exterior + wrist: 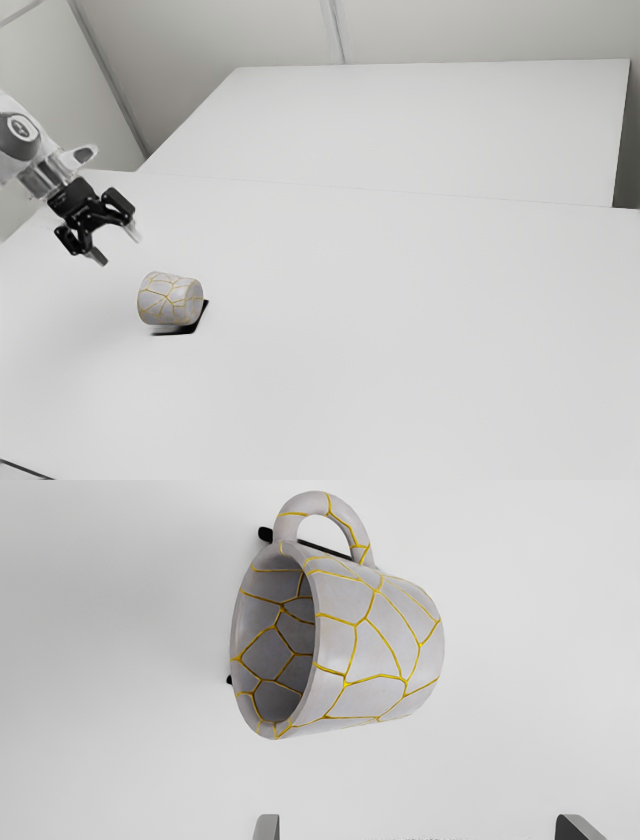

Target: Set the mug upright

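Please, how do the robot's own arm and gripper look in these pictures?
The arm is white and grey, with a round marking on a rounded grey joint and a silver-grey wrist section. It carries a black two-finger gripper with angular fingers that end in grey tips.

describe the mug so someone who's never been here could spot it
On the white table, look below the black gripper in the exterior view. There a pale grey mug lies on its side. Gold crack-like lines and a looped handle set it apart from the plain tabletop.
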{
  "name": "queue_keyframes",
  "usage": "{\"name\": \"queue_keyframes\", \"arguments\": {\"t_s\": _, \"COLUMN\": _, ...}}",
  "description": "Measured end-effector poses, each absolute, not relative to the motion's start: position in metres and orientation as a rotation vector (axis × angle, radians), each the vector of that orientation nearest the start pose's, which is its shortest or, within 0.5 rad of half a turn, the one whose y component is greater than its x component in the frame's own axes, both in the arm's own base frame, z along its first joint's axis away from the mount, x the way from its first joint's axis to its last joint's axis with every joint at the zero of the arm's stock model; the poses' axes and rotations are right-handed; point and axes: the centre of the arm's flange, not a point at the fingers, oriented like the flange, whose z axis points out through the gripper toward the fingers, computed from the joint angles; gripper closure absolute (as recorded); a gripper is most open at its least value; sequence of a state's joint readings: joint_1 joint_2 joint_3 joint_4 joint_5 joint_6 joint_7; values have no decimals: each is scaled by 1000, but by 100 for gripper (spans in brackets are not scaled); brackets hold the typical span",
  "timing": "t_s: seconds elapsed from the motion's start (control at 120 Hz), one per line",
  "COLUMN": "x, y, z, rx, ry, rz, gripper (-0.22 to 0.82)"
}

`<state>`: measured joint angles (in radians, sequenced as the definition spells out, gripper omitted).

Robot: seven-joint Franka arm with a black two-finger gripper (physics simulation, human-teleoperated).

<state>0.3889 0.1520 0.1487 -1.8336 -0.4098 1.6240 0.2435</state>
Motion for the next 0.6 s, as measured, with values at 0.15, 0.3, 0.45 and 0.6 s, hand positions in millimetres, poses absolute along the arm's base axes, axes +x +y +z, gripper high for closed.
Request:
{"name": "queue_keyframes", "arguments": {"t_s": 0.15, "x": 504, "y": 273, "z": 404, "rx": -3608, "ry": -767, "rz": 373, "gripper": 0}}
{"name": "queue_keyframes", "arguments": {"t_s": 0.3, "x": 507, "y": 292, "z": 385, "rx": -3669, "ry": -794, "rz": 371, "gripper": 0}}
{"name": "queue_keyframes", "arguments": {"t_s": 0.45, "x": 511, "y": 307, "z": 365, "rx": -3722, "ry": -819, "rz": 363, "gripper": 0}}
{"name": "queue_keyframes", "arguments": {"t_s": 0.6, "x": 518, "y": 315, "z": 337, "rx": -3782, "ry": -849, "rz": 367, "gripper": 0}}
